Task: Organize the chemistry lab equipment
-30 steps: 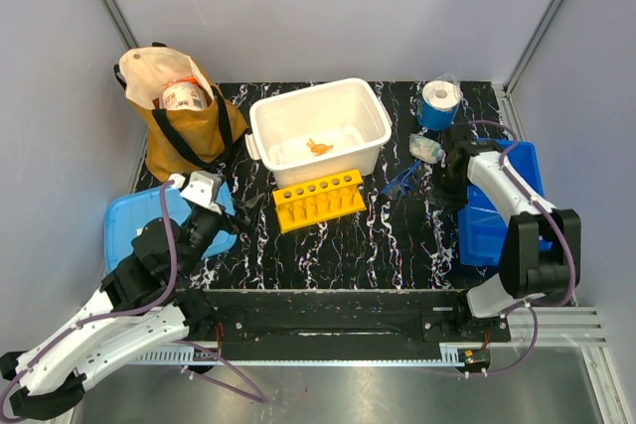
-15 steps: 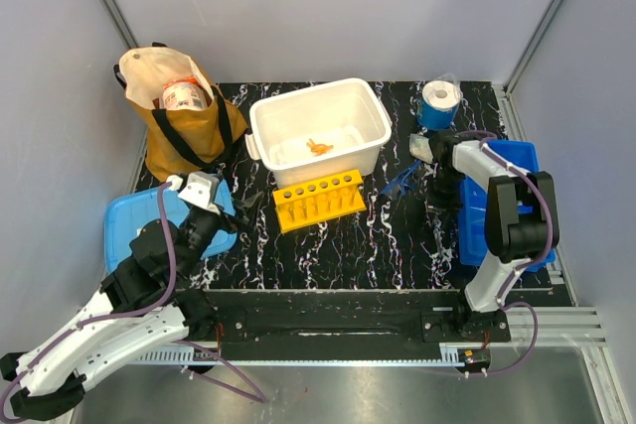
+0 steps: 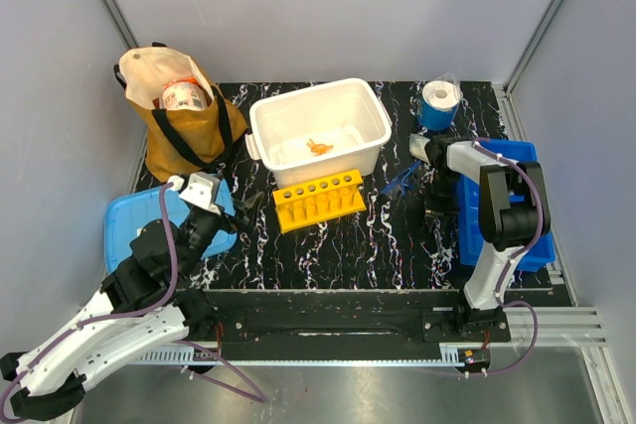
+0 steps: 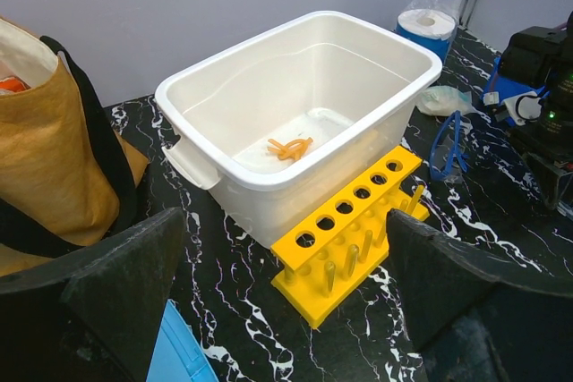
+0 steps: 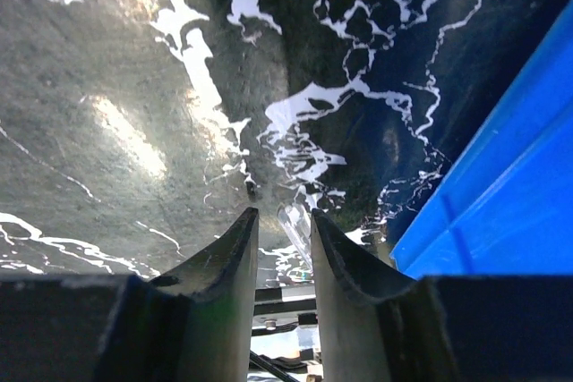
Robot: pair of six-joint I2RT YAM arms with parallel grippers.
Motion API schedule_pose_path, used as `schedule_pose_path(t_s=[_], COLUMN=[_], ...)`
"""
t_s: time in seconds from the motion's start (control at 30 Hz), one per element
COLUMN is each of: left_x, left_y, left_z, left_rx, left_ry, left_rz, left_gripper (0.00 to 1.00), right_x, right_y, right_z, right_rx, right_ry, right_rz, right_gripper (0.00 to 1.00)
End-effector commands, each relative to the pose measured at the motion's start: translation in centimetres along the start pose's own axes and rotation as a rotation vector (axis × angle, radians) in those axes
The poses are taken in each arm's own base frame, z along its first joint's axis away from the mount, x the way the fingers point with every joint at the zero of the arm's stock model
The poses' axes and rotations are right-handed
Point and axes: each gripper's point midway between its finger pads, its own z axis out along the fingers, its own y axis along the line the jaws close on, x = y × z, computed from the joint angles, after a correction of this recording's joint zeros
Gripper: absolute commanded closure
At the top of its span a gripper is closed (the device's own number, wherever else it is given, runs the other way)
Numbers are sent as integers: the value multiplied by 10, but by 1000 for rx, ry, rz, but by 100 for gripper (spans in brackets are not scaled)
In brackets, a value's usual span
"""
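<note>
**Right hand closing on a tube beside the bin**

Tube (image 5: 295,225): thin and clear, probably a tube, though glare muddies it. It sits at the tabletop (image 5: 107,87), just beside the blue bin (image 5: 501,194). The right hand (image 5: 281,217) is closing on it, tips down, likely for a lift into the bin. The left hand (image 4: 286,288) is spread wide and holds nothing.

Only the wrist view shows the tube. The top view adds the glasses (image 3: 400,182) and the knotted piece (image 3: 318,147) in the tub (image 3: 308,95).
</note>
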Motion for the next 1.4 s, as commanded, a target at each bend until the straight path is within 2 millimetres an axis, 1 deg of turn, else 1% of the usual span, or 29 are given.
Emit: schedule_pose_path(t_s=[0.0,0.17,0.27,0.47,0.53,0.63,0.7,0.8,1.03,1.07,1.13,1.2,1.23,1.33,1.37], left_x=[-14,-14,-14,-13,-12,-12,-12,-12,-10,-10,-10,-10,-9,-7,-7], left_y=[4,4,5,5,5,4,5,6,5,6,7,7,6,7,7], left_z=[0,0,1,1,3,3,2,2,2,2,2,3,4,4,4], left_rx=[-18,-21,-23,-24,-27,-26,-27,-34,-31,-35,-41,-42,-41,-45,-47], left_ry=[-58,-62,-60,-59,-53,-52,-54,-55,-46,-47,-46,-46,-43,-36,-33], left_rz=[-13,-8,-6,-2,4,6,5,5,-4,-3,1,4,5,10,13], left_gripper=[1,1,1,1,1,1,1,1,1,1,1,1,1,1,1], right_x=[-4,-4,-4,-7,-10,-16,-20,-31,-57,-63,-65,-64,-65,-59,-55], right_y=[2,0,-2,-4,-1,4,8,19,74,84,109,134,144,179,189], right_z=[5,13,15,12,7,-6,-17,-41,-113,-128,-154,-174,-184,-210,-217], right_rx=[7,15,24,35,19,-19,-47,-99,-312,-344,-410,-482,-516,-617,-626], right_ry=[-1,-3,-6,-24,-45,-104,-145,-246,-567,-642,-762,-871,-925,-1078,-1127], right_rz=[-22,-31,-36,-39,-38,-33,-23,-23,-73,-90,-139,-180,-194,-265,-317], right_gripper=[66,68,71,85,87,89,90,91,92,92,92,92,92,92,92])
